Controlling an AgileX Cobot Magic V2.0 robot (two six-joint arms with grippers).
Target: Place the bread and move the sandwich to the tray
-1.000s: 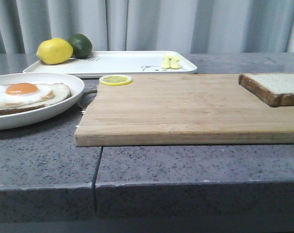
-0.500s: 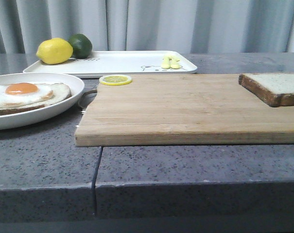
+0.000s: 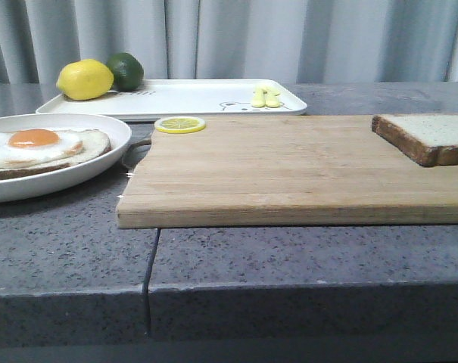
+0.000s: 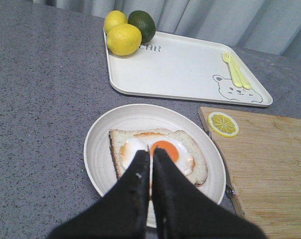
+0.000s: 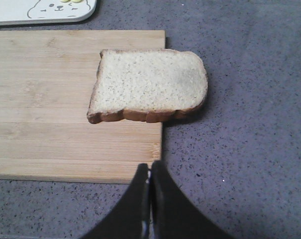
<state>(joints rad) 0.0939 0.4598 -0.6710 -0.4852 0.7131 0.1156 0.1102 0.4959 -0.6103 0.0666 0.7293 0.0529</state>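
The bread lies on the right end of the wooden board, overhanging its edge; it also shows in the right wrist view. The sandwich with its fried egg sits on a round white plate at the left; it also shows in the left wrist view. The white tray lies at the back. My left gripper is shut and empty, above the sandwich. My right gripper is shut and empty, above the board's corner, short of the bread. Neither gripper shows in the front view.
Two lemons and a lime sit on the tray's left end, a small yellow fork and spoon on its right. A lemon slice lies on the board's back left corner. The grey counter has a front edge.
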